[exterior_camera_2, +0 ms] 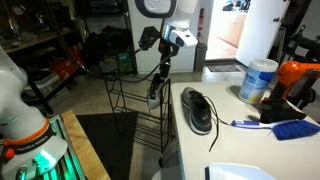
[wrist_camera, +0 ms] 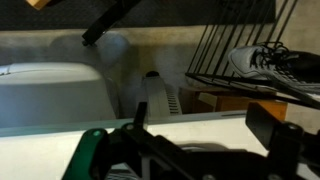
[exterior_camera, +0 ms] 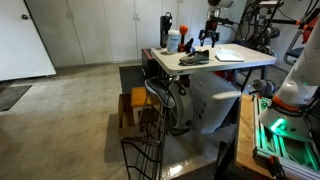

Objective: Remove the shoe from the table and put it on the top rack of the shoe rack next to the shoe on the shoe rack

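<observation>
The small dark grey-black low sneaker lies on the rectangular white-topped folding table; the black Robotiq gripper hangs above the table, fingers spread and empty; the dark wire shoe rack stands beside the table.

In an exterior view the white-topped table carries a dark shoe near its left edge; a white and blue bottle stands farther right; a blue brush lies near it.

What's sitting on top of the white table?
On the table lie the dark shoe, a white and blue bottle, a blue brush and a white dustpan. An orange thing beside the bottle is partly hidden, so I can't name it.
</observation>
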{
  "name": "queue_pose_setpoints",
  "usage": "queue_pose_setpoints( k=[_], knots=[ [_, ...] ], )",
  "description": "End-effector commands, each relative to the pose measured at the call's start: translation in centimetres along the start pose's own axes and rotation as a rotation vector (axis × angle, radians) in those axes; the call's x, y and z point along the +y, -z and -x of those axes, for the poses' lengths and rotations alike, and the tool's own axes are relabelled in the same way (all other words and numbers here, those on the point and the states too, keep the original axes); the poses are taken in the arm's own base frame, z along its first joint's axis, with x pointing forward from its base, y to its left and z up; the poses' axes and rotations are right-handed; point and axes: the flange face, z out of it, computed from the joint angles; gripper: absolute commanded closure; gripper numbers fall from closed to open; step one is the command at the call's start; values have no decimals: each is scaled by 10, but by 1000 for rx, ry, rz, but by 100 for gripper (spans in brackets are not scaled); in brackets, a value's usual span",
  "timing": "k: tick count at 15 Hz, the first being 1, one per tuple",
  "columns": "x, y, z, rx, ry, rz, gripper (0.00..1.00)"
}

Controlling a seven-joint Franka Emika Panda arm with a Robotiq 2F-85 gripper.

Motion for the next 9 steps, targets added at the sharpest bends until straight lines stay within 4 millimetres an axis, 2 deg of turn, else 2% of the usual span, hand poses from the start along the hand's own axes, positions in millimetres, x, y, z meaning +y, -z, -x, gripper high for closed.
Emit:
queue_pose_setpoints(
  k=[1, 5, 6, 9],
  knots=[
    [2, 1, -8, 7, -32, -39, 0],
    [3, 0, -22, 36, -97, -69, 0],
    [6, -2, -39, 89, -204, -78, 0],
    [13, -4, -60, 175, -339, -83, 0]
  ],
)
